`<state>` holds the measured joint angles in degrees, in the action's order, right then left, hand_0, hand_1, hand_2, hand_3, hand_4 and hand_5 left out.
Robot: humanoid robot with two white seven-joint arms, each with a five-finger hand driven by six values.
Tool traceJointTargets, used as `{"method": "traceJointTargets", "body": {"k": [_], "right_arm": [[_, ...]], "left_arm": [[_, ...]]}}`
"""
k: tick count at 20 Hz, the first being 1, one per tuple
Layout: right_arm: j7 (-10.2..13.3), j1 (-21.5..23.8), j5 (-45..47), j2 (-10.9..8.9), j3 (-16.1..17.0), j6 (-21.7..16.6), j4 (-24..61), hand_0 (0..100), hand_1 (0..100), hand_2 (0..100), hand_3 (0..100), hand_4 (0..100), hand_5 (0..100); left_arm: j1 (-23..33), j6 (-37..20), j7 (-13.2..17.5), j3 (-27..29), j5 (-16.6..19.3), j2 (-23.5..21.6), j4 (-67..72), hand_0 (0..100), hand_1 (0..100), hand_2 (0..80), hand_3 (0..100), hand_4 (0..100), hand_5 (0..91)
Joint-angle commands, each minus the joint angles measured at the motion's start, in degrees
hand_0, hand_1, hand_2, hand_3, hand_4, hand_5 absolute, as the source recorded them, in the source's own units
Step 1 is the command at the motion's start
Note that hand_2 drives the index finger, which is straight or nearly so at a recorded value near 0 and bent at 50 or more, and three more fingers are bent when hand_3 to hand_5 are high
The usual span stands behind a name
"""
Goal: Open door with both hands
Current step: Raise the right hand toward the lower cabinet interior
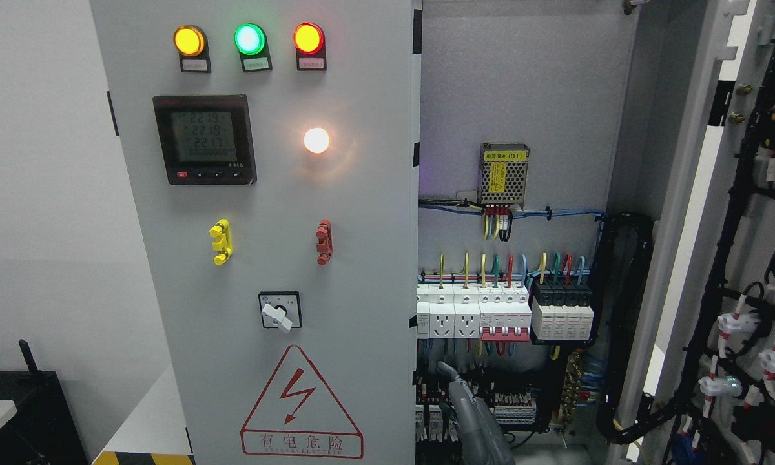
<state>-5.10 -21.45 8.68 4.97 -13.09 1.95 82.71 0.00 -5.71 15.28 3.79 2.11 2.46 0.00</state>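
Open cabinet interior [529,97] beside closed left door [278,194]

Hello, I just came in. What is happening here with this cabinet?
A robot is opening an electrical cabinet. The right door is already swung wide open, showing wiring and breakers inside. The left door, with lamps, a meter and a warning sign, is not yet open. One grey hand reaches up at the bottom, in front of the open compartment, holding nothing I can see.
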Motion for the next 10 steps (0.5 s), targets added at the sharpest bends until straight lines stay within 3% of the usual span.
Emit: {"method": "traceJointTargets", "body": {"k": [1, 10], "right_arm": [[-1.48, -1.22, 0.2, -0.23, -0.35, -0.02, -2.29, 38, 0, 0, 0, 0, 0], [-2.45, -1.75, 0.2, -0.49, -0.35, -0.02, -2.29, 38, 0, 0, 0, 0, 0]], "left_arm": [[0.09, -0.01, 0.01, -0.01, 0.08, 0.0, -0.53, 0, 0, 0.0, 0, 0, 0.0], [0.09, -0.01, 0.01, -0.01, -0.01, 0.0, -0.53, 0, 0, 0.0, 0, 0, 0.0]]}}
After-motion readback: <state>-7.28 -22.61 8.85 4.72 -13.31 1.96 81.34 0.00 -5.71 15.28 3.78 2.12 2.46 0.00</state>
